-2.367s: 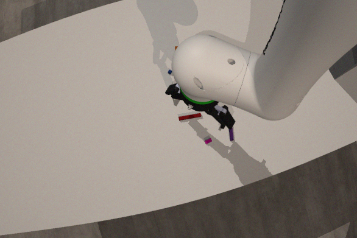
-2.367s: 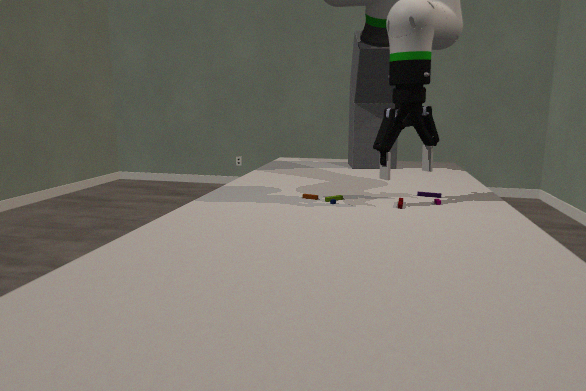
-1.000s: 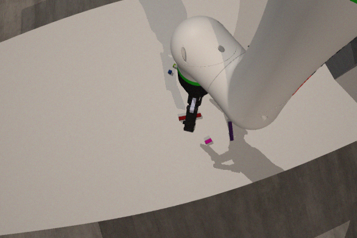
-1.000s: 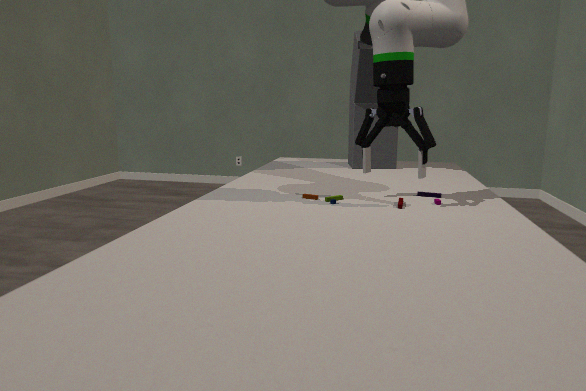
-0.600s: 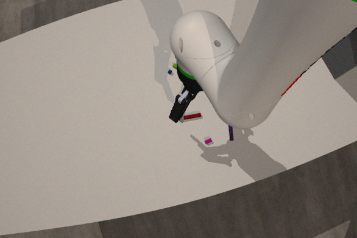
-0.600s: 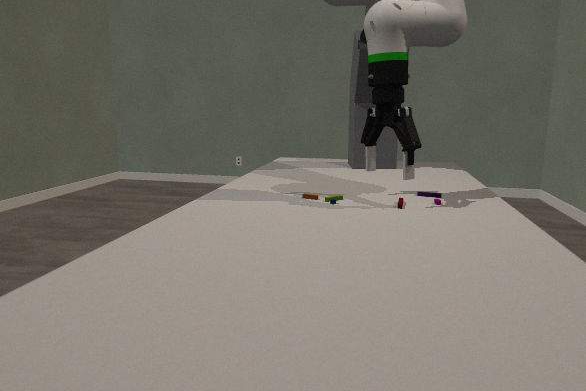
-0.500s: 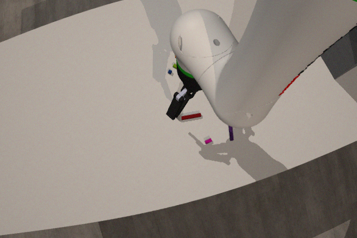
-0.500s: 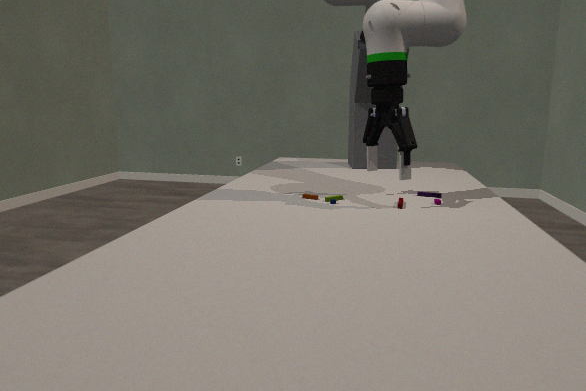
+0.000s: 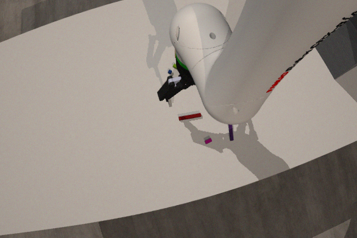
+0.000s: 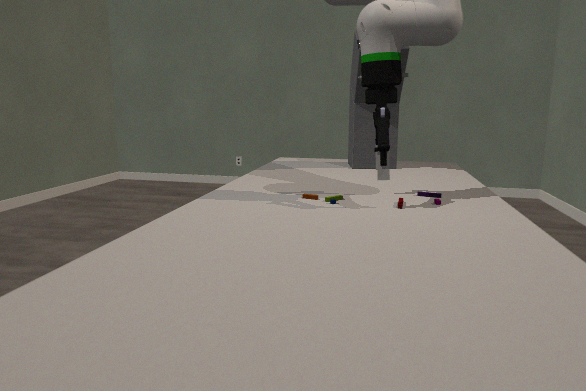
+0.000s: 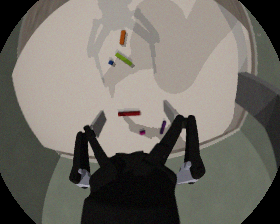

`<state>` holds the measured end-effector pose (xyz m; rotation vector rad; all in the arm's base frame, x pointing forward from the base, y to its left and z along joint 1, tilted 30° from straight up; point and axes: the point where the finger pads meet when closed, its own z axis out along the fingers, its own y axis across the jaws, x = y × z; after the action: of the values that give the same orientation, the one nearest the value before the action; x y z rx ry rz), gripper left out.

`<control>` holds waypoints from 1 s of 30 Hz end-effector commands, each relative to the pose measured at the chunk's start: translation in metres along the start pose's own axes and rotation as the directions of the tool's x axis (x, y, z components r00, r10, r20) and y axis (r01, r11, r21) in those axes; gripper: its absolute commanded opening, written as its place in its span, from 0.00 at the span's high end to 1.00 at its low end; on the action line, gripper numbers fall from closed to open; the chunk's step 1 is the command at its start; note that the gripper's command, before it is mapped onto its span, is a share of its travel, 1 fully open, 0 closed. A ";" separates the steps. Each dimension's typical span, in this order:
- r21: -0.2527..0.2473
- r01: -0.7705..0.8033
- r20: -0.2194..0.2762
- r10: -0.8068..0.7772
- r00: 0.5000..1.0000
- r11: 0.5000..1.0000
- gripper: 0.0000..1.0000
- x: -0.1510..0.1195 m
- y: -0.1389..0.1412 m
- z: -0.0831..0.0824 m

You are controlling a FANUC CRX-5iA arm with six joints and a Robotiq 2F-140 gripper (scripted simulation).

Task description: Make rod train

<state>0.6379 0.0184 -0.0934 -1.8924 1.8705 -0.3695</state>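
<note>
The red rod [image 9: 189,117] lies flat on the table; it also shows in the exterior view [image 10: 400,202] and in the wrist view [image 11: 128,113]. The purple rod [image 9: 231,132] and the small magenta rod [image 9: 208,140] lie near it, apart from each other. The blue cube [image 9: 170,72] sits beside the lime rod [image 10: 333,198], with the orange rod [image 10: 310,196] further on. My gripper [image 11: 133,110] hangs high above the table, open and empty, over the area between the red rod and the blue cube. My arm hides the orange rod and part of the lime rod in the top view.
The arm's grey base column [image 10: 367,136] stands at the table's far end. The table edge [image 9: 170,210] runs around the rods at a distance.
</note>
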 end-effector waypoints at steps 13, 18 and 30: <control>0.028 -0.520 -0.040 0.520 0.853 0.854 0.00 0.014 0.001 -0.001; 0.032 -0.603 -0.036 0.604 0.796 0.797 0.00 0.016 0.001 -0.001; 0.038 -0.733 -0.030 0.734 0.678 0.679 0.00 0.021 0.001 -0.002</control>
<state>0.6368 -0.0022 -0.0951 -0.9706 2.4253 -0.1087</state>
